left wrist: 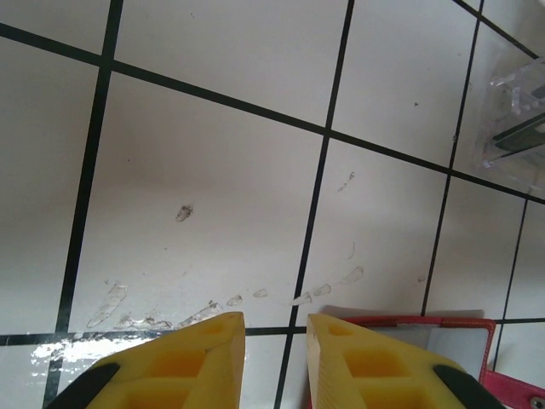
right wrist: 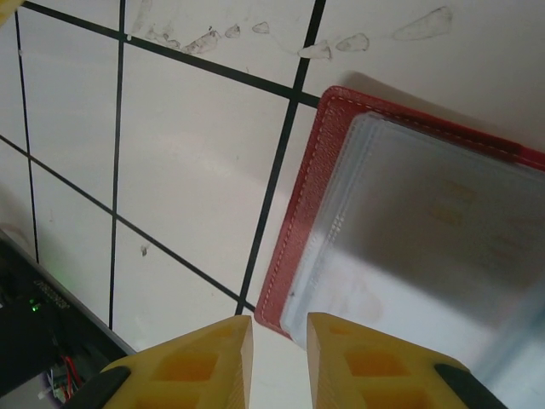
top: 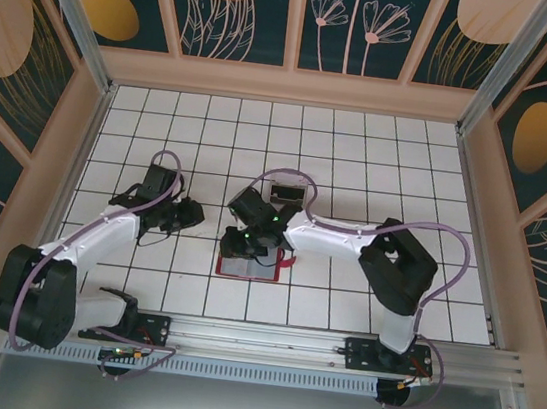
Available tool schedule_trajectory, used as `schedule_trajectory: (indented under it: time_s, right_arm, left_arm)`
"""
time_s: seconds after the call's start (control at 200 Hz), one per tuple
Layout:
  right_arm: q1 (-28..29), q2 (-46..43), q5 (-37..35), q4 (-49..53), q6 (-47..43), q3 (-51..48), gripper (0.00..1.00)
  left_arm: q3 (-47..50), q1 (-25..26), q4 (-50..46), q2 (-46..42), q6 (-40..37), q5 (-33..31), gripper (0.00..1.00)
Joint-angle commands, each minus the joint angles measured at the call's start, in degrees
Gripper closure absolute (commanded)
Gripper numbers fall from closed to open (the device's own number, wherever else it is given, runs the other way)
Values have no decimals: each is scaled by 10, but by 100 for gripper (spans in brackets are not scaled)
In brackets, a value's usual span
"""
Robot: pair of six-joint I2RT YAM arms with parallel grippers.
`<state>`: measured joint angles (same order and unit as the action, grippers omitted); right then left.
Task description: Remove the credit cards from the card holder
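The card holder (top: 263,267) is a red wallet lying open and flat on the tiled table, with greyish see-through pockets (right wrist: 426,230) facing up. A grey sheet shows inside the pockets; I cannot tell whether it is one of the credit cards. My right gripper (right wrist: 279,317) hangs over the wallet's left side (right wrist: 285,311). Its yellow fingers stand a narrow gap apart with only bare table between them. My left gripper (left wrist: 275,317) hovers just left of the wallet (left wrist: 443,334), also narrowly open and holding nothing.
A clear plastic tray (top: 288,194) stands just behind the wallet, with something dark and flat in it (left wrist: 521,136). Wooden walls (top: 289,86) fence the white tiled table. Smudges mark the tiles (left wrist: 183,213) ahead of the left gripper.
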<state>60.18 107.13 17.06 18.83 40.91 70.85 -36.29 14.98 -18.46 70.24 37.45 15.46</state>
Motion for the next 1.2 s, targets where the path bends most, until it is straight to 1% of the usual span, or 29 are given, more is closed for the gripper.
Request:
schedule_trajectory:
  time_s: [0.0, 0.24, 0.631, 0.911, 1.196]
  right_arm:
    - [5, 23, 4, -5, 11, 24, 74]
    - [6, 43, 15, -12, 11, 22, 70]
    - [6, 54, 20, -16, 17, -2, 69]
    - [6, 35, -14, 17, 28, -27, 66]
    - [9, 8, -73, 82, 36, -36, 64]
  left_arm:
    - [5, -3, -22, -17, -11, 6, 73]
    - [6, -3, -27, -22, -11, 6, 72]
    - [6, -2, -26, -19, -12, 13, 71]
    - [2, -2, -25, -14, -14, 15, 71]
    - [-4, -3, -26, -4, -14, 18, 71]
